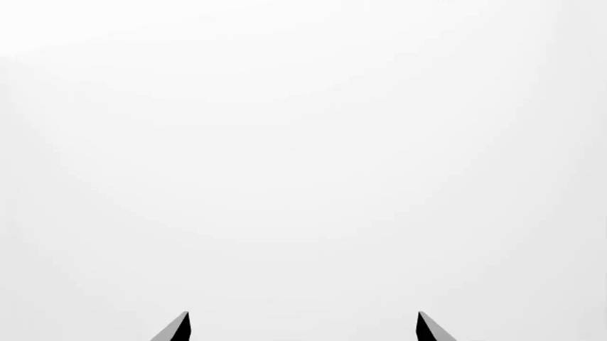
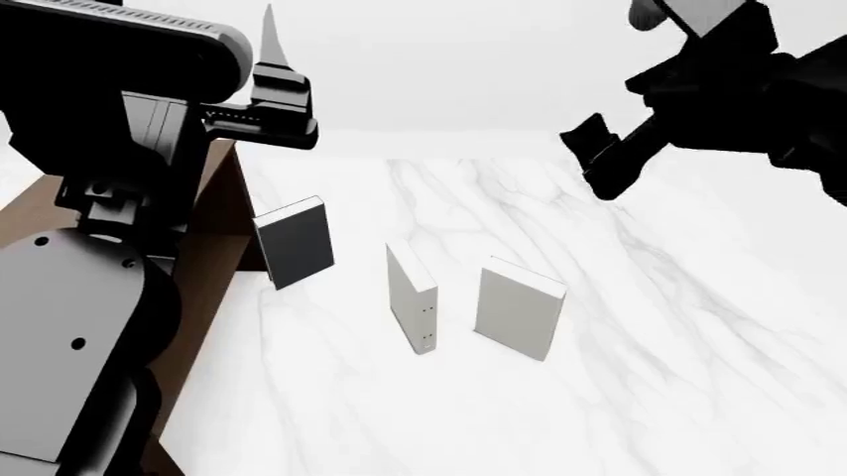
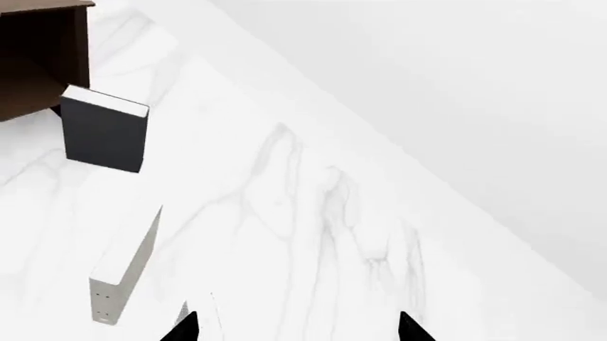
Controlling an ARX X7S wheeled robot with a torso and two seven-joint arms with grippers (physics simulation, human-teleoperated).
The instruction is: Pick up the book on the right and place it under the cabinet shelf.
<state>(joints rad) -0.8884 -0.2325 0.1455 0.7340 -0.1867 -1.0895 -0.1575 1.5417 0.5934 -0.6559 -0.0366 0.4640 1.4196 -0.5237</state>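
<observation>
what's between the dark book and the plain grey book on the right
The white book with dots on its edge stands between the dark book and the grey book, apart from both, as the head view shows.

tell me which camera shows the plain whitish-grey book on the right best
The head view: the book stands upright on the marble table, whole and unblocked, right of the dotted white book. The right wrist view shows at most a faint sliver near its fingertips; the left wrist view shows only blank white.

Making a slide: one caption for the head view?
Three upright books, dark charcoal, dotted white, plain whitish-grey, on white marble table beside brown wooden cabinet.
</observation>
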